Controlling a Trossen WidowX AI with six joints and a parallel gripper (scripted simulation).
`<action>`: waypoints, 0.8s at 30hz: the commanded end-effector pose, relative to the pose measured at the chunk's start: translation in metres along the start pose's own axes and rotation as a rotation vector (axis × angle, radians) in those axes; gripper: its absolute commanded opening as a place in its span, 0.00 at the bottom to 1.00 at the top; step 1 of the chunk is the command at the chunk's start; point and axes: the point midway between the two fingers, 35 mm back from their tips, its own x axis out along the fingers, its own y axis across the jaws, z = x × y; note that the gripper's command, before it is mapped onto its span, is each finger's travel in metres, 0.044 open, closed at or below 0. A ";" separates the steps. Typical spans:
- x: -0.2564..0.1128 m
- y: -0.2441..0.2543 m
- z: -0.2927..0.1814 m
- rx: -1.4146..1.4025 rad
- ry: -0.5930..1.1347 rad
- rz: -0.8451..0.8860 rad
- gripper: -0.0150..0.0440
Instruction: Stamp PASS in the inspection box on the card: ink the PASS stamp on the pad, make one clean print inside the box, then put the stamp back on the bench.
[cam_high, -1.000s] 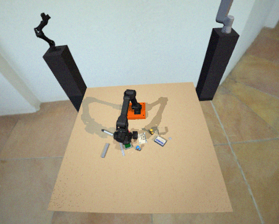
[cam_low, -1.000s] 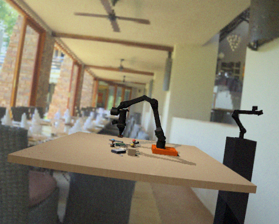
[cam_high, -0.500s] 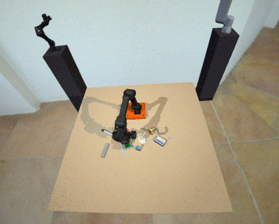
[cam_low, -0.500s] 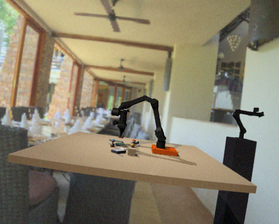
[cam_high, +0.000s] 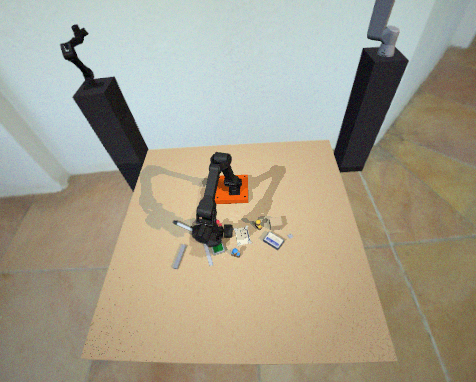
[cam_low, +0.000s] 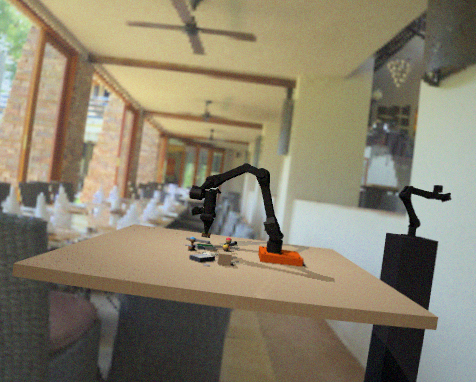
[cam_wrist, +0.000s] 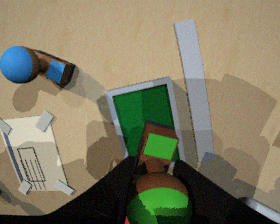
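My gripper (cam_wrist: 154, 165) (cam_low: 205, 233) is shut on a stamp with a green knob and a green label (cam_wrist: 160, 146). In the wrist view the stamp's foot overlaps the near right part of the green ink pad (cam_wrist: 135, 112) (cam_high: 218, 248); the exterior view shows it held above the pad. The stamp's underside and any lettering are hidden. The white card (cam_wrist: 31, 134) (cam_high: 242, 231) is taped down left of the pad in the wrist view. A printed box outline (cam_wrist: 26, 148) with several lines in it shows on the card.
A blue-knobbed stamp (cam_wrist: 19, 65) (cam_high: 236, 252) lies beyond the card. A yellow-knobbed one (cam_high: 258, 223) (cam_low: 226, 247) and a red one (cam_high: 219, 223) (cam_low: 228, 240) are nearer the arm base. A grey strip (cam_wrist: 192, 75) lies beside the pad. A pen (cam_high: 183, 226), grey bar (cam_high: 179, 256) and blue-white box (cam_high: 273, 240) lie around.
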 end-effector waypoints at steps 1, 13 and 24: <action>0.004 0.000 -0.001 -0.004 0.003 -0.003 0.25; 0.012 0.000 0.000 -0.003 0.003 -0.003 0.25; 0.019 0.000 -0.001 -0.002 0.003 -0.003 0.25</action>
